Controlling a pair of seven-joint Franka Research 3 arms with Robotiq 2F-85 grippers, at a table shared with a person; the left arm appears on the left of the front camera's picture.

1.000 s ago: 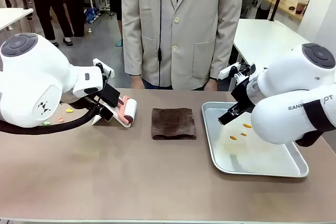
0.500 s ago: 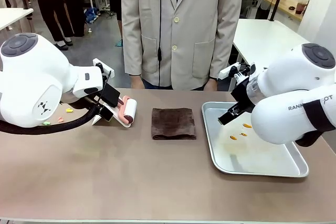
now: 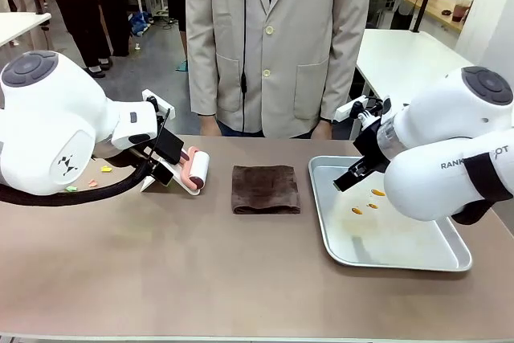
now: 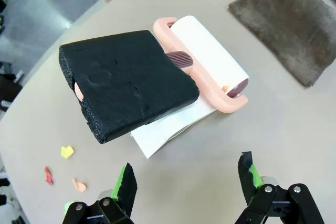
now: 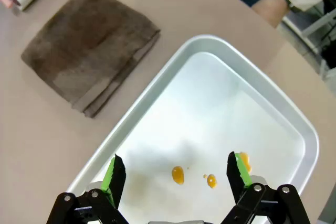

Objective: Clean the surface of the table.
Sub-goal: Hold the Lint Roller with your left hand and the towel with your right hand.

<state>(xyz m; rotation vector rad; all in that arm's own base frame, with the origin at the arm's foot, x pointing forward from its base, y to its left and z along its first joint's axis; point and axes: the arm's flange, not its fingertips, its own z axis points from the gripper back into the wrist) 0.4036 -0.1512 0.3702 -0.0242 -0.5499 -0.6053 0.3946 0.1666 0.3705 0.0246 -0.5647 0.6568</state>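
Note:
The taupe-brown table (image 3: 201, 271) carries a pink-handled lint roller (image 3: 197, 173) with a white roll (image 4: 207, 61), and a black foam block (image 4: 126, 85) rests over its handle and a white sheet (image 4: 168, 129). My left gripper (image 4: 186, 182) hovers open just short of that block, holding nothing. A folded brown cloth (image 3: 266, 189) lies at the table's middle. Small coloured scraps (image 4: 67, 151) dot the table to the left (image 3: 104, 169). My right gripper (image 5: 176, 174) hangs open and unladen over the silver tray (image 3: 401, 265), above its orange spots (image 5: 178, 174).
A person in a beige jacket (image 3: 277, 38) stands at the far edge, hands (image 3: 210, 126) by the table. The tray's left rim lies close to the cloth (image 5: 86, 48). White tables (image 3: 401, 58) stand behind.

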